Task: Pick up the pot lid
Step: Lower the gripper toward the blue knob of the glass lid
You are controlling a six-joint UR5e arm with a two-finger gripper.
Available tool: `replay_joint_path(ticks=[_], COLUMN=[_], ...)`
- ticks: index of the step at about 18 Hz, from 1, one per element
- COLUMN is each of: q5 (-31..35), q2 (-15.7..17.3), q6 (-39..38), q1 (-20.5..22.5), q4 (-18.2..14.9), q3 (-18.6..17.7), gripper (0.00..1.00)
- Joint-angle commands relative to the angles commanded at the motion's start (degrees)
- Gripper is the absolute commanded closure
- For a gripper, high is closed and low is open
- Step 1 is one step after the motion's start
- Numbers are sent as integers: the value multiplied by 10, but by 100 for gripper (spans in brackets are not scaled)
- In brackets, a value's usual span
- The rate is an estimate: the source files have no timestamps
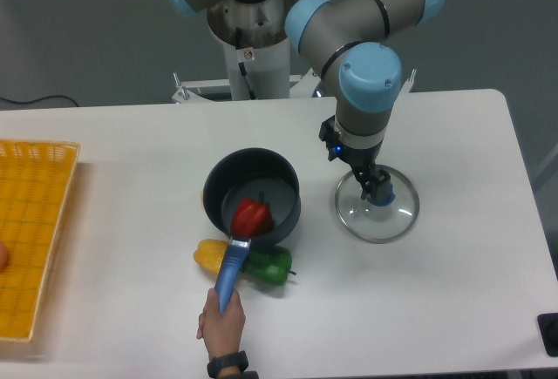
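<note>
White table: lid rim apart from pot; gripper at blue knob, grip unclear

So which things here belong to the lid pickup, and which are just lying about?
Part of the job:
- glass pot lid with its blue knob
- robot's hand, fingers apart, over the lid

Not part of it:
- saucepan, with a red pepper inside
- yellow vegetable and green vegetable by the saucepan
- yellow crate
- person's hand on the saucepan's blue handle
</note>
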Motion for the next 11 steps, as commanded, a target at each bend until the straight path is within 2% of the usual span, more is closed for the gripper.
replay_joint_path(ticks=[8,11], q5=[-13,-18], q2=[-2,-1], q6=[-6,-5], q1=[-2,-2], q4=[4,4], q3=[-5,5], gripper=[0,0])
